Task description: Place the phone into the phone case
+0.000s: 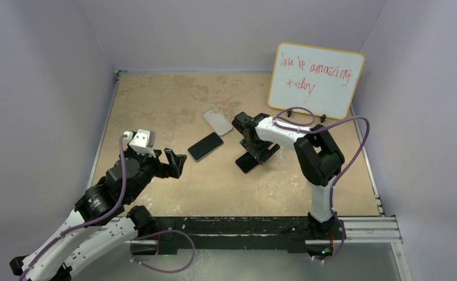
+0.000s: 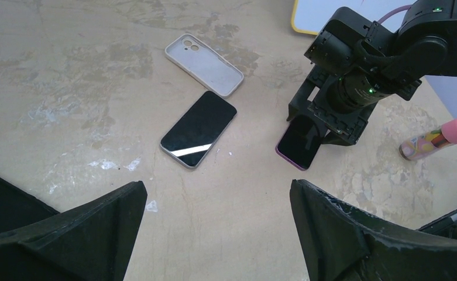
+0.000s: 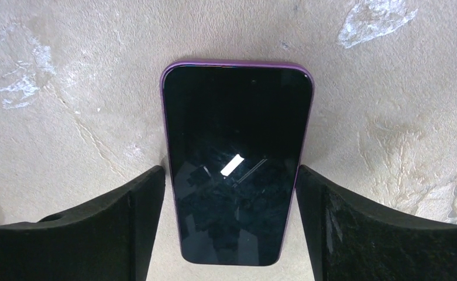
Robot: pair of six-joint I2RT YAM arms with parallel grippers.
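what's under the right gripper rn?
A purple-edged phone, screen up on the table, between the jaws of the right gripper. Whether they touch it is unclear. Its back is hidden.

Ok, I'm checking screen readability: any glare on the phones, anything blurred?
Left wrist: a bright glare streak across the bare phone. Right wrist: a small glint on the purple-edged phone, all sharp. Top view: even light, no glare.

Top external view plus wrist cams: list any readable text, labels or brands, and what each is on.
"You're amazing today": red handwriting on the whiteboard, over two lines, the first word scrawled.
Pink-capped marker: coloured print, too blurred to read.
Bare phone, purple-edged phone, phone case: no text visible.
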